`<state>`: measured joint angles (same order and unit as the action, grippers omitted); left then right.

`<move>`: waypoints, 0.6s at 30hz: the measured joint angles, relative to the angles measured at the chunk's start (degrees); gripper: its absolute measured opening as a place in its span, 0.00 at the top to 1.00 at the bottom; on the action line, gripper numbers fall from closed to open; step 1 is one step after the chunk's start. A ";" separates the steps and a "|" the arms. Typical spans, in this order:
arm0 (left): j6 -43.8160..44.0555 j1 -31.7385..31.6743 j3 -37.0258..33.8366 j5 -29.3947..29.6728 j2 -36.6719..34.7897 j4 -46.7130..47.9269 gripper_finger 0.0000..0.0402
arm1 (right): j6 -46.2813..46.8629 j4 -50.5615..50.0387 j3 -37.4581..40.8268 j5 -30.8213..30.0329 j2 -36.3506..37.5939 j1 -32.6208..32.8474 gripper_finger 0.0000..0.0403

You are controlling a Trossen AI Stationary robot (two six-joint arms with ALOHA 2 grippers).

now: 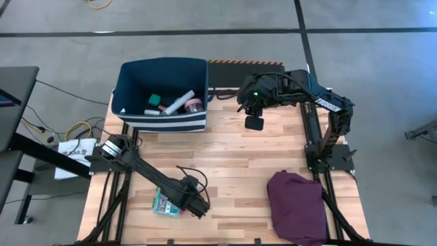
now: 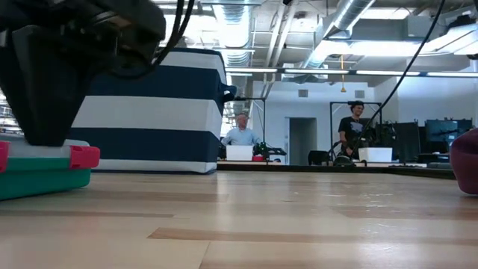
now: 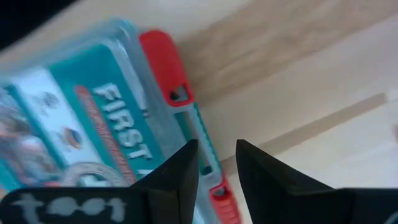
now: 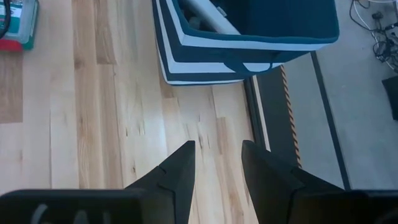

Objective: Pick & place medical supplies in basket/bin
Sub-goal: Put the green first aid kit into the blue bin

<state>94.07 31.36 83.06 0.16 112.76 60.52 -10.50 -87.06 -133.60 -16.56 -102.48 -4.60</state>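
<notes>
The green flat box with red clasps lies flat on the table near its near edge. My left gripper is right over the box's clasp edge, fingers narrowly open and pointing down. The navy striped bin stands at the far left; inside lie a pink cup, a white tube and a green roll. My right gripper hovers open and empty to the right of the bin. My left gripper comes down from above at the box's long edge with the red clasps. One finger stands over the lid and the other beyond the edge, over the wood. Whether the fingers touch the box, I cannot tell. The box lies flat on the table.
A purple cloth is heaped at the near right corner. Bare wood lies between the box, the bin and the cloth. Two people show at desks in the room behind the table in the low view.
</notes>
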 joint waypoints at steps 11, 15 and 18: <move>-3.60 -0.82 0.42 -1.89 1.72 0.66 0.74 | 0.09 -0.35 0.00 0.03 0.02 0.00 0.69; -4.61 -0.83 0.22 -1.76 1.74 0.59 0.75 | 0.09 -0.33 0.00 0.02 0.02 0.00 0.69; -6.01 -0.82 0.22 -1.86 1.74 1.52 0.81 | 0.09 -0.33 0.00 0.02 0.02 0.00 0.69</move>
<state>88.06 30.55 83.29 -1.69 114.50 62.04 -10.42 -87.39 -133.60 -16.53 -102.45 -4.60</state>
